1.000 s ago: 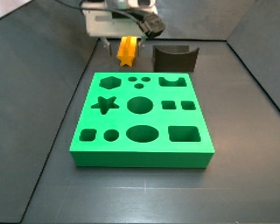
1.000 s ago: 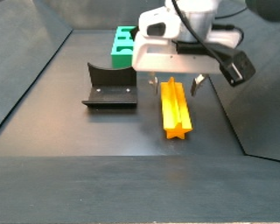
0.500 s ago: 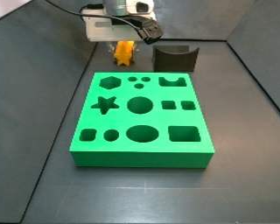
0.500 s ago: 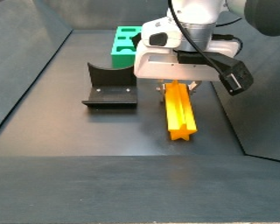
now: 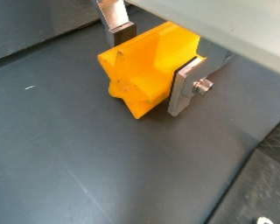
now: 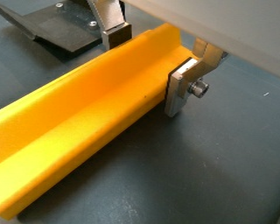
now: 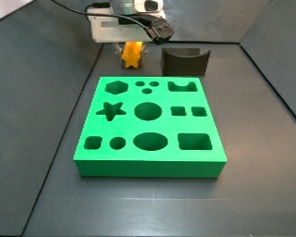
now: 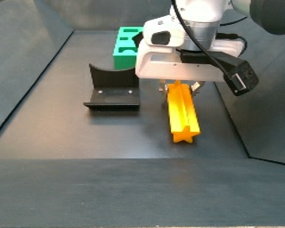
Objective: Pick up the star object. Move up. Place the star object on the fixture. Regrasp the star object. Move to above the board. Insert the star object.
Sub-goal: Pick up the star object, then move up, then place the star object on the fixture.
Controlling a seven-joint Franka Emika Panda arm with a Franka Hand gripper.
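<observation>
The star object (image 8: pixel 181 111), an orange-yellow prism, lies flat on the dark floor; its five-pointed end face (image 5: pixel 133 87) shows in a wrist view. My gripper (image 8: pixel 178 86) is down over the prism's end nearest the board, and also appears in a side view as the gripper (image 7: pixel 134 46). In both wrist views a silver finger (image 5: pixel 185 86) presses one flank and the opposite finger (image 6: pixel 112 31) meets the other, so it is shut on the star object (image 6: pixel 84 105). The fixture (image 8: pixel 111 89) stands beside it, apart. The green board (image 7: pixel 151 130) lies further along the floor.
Dark side walls (image 8: pixel 26 71) rise on both sides of the floor. The fixture (image 7: pixel 185 61) sits just behind the board's far edge, to the right of the gripper. The board's star-shaped hole (image 7: pixel 110 111) is near its left edge.
The gripper closed on the star object during the first half second. Since then the arm and the prism have stayed where they are.
</observation>
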